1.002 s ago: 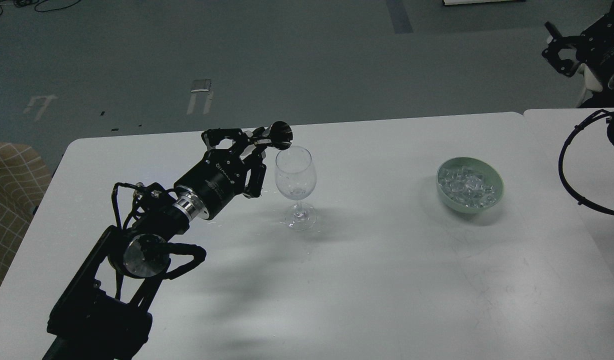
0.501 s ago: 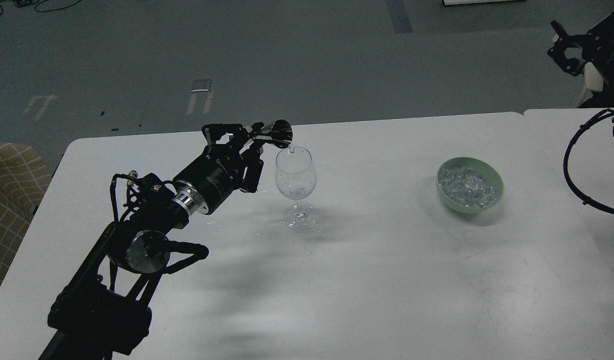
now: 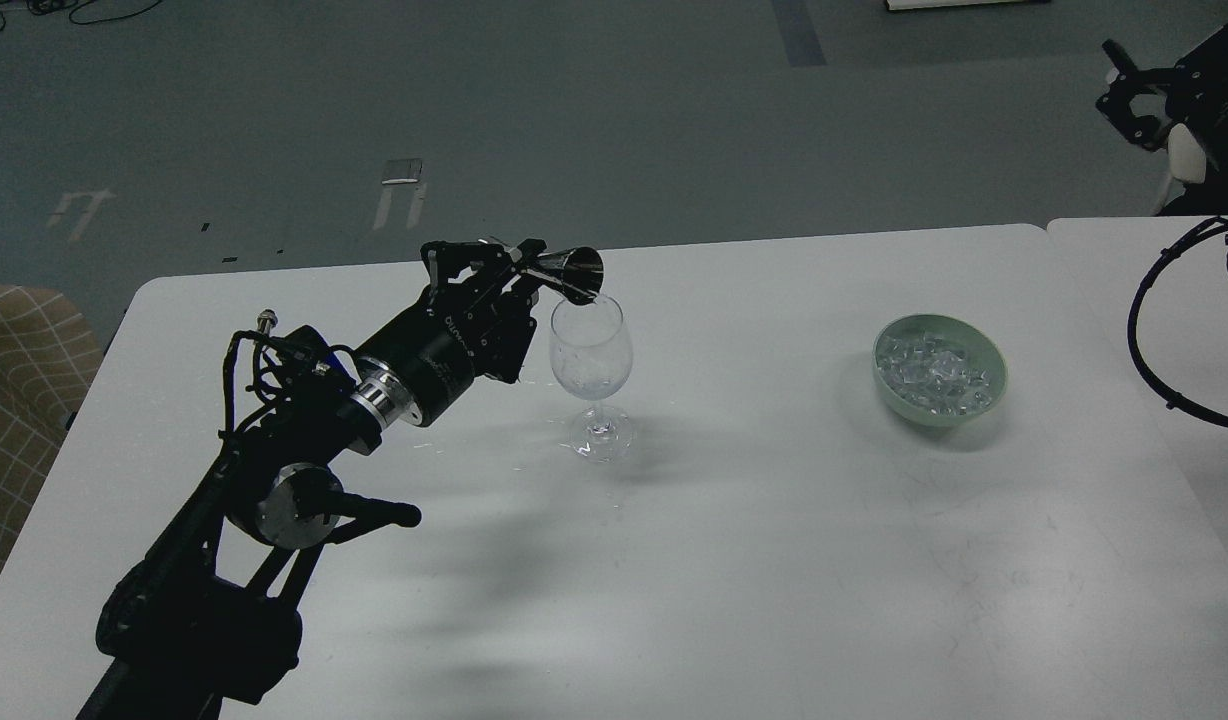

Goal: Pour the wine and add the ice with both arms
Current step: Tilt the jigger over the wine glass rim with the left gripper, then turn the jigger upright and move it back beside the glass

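Two black arms show in the head view. The left arm (image 3: 304,450) reaches from the near left corner across the white table (image 3: 774,560). Its gripper (image 3: 509,268) has its jaws clamped on a small dark metal measuring cup (image 3: 574,274), tipped on its side with its mouth just above the rim of a clear wine glass (image 3: 591,375). The glass stands upright on the table; any wine in it is too faint to make out. White lettering runs along the left wrist, too small to read. To the right, well apart from the glass, a pale green bowl (image 3: 987,400) holds a heap of ice (image 3: 932,372). The right gripper (image 3: 1139,95) hangs at the far right edge above the floor, and whether its jaws are apart cannot be told.
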{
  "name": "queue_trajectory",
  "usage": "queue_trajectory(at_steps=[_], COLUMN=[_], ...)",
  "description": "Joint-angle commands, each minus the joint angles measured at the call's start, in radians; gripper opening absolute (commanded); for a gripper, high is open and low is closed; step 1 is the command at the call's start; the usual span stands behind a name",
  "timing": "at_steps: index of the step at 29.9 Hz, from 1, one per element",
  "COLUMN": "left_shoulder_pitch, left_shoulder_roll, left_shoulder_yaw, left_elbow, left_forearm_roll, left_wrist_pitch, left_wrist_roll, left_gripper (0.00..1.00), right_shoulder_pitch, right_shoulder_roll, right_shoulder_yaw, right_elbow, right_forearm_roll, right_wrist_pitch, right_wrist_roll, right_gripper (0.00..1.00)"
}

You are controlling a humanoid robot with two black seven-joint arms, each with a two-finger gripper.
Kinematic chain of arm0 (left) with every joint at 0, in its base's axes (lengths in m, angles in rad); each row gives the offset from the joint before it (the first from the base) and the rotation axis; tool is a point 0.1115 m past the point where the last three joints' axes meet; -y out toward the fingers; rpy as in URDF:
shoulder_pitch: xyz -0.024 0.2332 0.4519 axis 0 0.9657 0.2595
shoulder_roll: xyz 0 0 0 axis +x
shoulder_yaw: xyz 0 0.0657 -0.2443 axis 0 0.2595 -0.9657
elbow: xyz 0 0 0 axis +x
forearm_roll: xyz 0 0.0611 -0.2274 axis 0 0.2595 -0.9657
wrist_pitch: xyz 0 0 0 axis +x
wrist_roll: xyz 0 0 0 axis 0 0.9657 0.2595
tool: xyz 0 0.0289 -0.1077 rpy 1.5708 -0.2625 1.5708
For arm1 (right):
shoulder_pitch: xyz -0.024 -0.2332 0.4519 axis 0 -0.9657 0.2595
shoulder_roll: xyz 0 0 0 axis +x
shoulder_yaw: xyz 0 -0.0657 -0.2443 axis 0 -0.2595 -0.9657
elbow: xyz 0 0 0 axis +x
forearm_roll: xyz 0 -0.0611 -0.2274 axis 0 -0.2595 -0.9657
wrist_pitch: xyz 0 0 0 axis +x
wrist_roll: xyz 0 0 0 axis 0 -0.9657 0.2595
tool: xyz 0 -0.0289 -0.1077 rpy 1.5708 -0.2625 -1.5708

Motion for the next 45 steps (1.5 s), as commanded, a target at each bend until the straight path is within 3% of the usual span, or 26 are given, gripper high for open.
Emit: queue_trajectory(at_steps=[1, 9, 23, 45], left_shoulder_pitch=[-0.005, -0.018, -0.052, -0.103], left_shoulder_roll=[0.003, 0.043, 0.052, 0.104], left_shoulder_yaw=[0.0, 0.0, 0.001, 0.003], left_elbow=[-0.001, 0.004, -0.002, -0.033], left_forearm_roll=[0.006, 0.069, 0.084, 0.327], left_wrist_pitch=[-0.001, -0.003, -0.024, -0.079], left_wrist_roll=[-0.003, -0.027, -0.027, -0.041], left_gripper=[0.0, 0.0, 0.0, 0.0], right_shoulder_pitch=[0.0, 0.0, 0.0, 0.0], right_shoulder_roll=[0.0, 0.0, -0.011, -0.021], right_shoulder_yaw=[0.0, 0.0, 0.003, 0.004], right_elbow=[0.0, 0.0, 0.015, 0.015], right_forearm_roll=[0.0, 0.0, 0.0, 0.005], right_wrist_pitch=[0.001, 0.003, 0.001, 0.004], right_wrist_roll=[0.001, -0.001, -0.001, -0.001], right_gripper=[1.0, 1.0, 1.0, 1.0])
